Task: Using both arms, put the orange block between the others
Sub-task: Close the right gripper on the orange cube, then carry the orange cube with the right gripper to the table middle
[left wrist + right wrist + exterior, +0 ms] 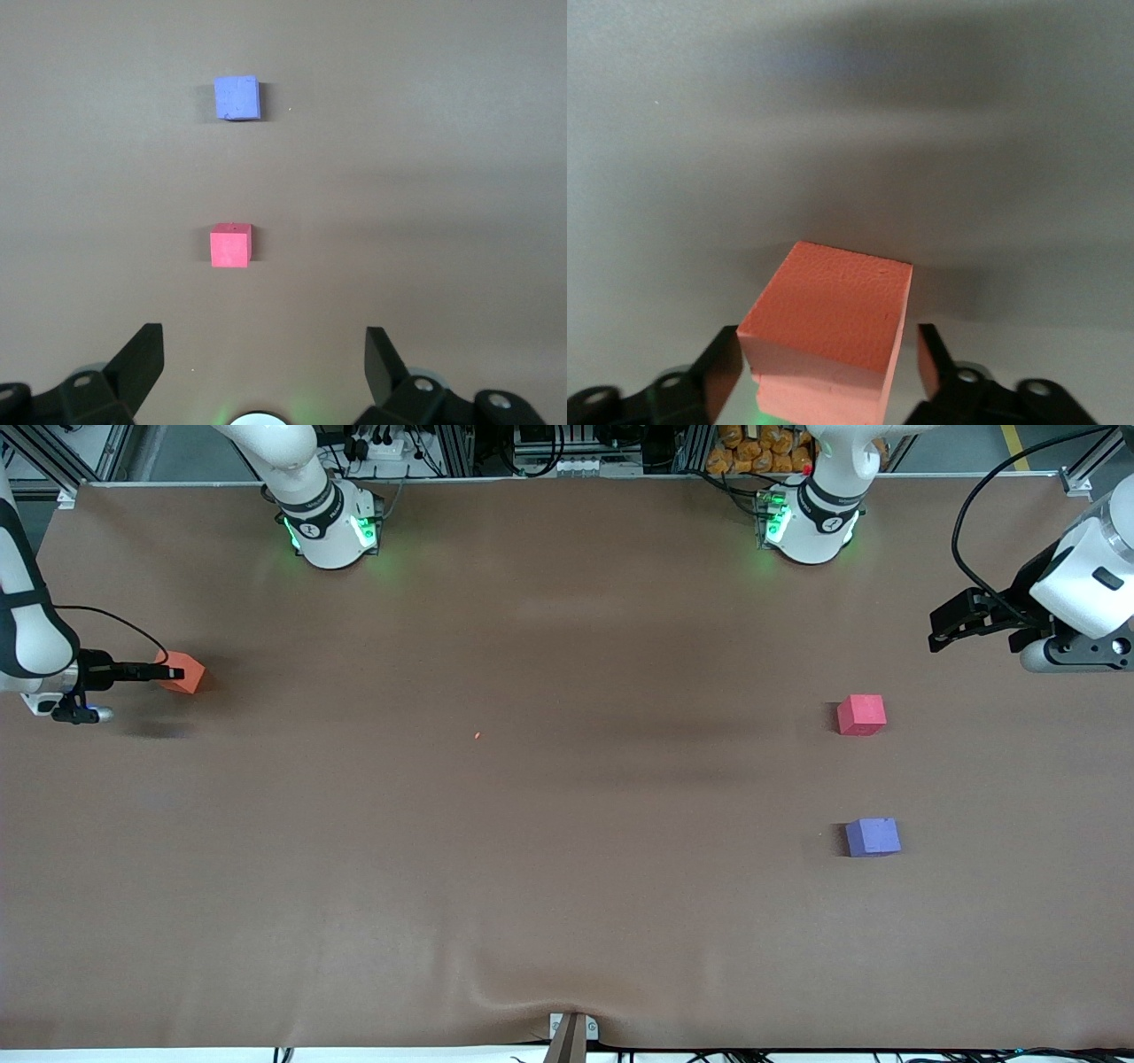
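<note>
The orange block [186, 672] [828, 332] sits on the brown table at the right arm's end. My right gripper [170, 674] [828, 341] is down around it, one finger on each side. One finger [725, 367] lies against the block; a narrow gap shows at the other finger [930, 363]. The pinkish-red cube [861, 715] [230, 245] and the purple cube [873, 837] [237, 96] lie apart at the left arm's end, the purple one nearer the front camera. My left gripper [941, 627] [263, 341] hangs open and empty above the table beside the pinkish-red cube.
A tiny orange crumb [477, 735] lies mid-table. The brown table cover [567, 886] wrinkles at the front edge by a metal bracket [572, 1032]. Both arm bases [332, 527] [811, 522] stand along the back edge.
</note>
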You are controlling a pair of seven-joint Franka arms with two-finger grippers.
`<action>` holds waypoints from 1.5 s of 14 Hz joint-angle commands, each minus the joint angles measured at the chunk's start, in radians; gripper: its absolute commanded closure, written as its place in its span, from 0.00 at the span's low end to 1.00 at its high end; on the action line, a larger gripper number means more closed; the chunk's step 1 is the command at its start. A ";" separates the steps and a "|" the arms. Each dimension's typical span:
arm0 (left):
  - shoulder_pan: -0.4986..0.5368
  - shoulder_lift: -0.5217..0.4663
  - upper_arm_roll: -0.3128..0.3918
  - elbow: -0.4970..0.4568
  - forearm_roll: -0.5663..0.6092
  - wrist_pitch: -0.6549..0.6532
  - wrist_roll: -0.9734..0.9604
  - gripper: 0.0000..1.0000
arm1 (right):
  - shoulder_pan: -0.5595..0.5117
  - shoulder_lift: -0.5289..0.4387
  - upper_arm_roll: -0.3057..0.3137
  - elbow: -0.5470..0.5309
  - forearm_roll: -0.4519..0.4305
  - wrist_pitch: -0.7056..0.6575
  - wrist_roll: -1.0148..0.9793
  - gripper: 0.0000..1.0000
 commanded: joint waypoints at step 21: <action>0.012 0.010 0.004 0.013 0.039 0.021 0.008 0.00 | 0.859 0.121 0.081 0.356 0.648 0.094 0.857 0.65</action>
